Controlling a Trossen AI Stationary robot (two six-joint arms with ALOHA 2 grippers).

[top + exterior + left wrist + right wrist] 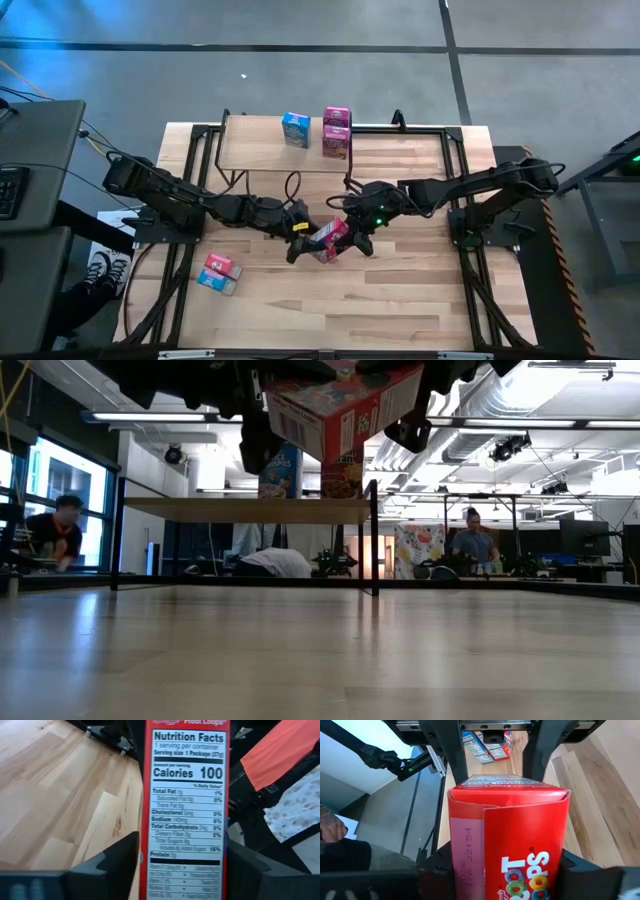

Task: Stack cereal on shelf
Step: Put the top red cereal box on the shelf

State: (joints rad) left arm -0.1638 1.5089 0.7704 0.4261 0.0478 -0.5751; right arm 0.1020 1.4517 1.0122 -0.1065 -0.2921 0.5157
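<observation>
Red cereal box (330, 240), nutrition panel showing, pinched by right gripper, left gripper (298, 240) closing on it.

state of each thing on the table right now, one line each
red cereal box: lifted off the table, held by the right tool
left tool: closing on the red cereal box
right tool: shut on the red cereal box
shelf: carries three boxes
two boxes: lying on the table

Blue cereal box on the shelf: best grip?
The blue cereal box stands upright on the shelf, apart from the pink boxes beside it. Probably come from above and pinch its two broad faces near the top; the table-side approach looks open.
</observation>
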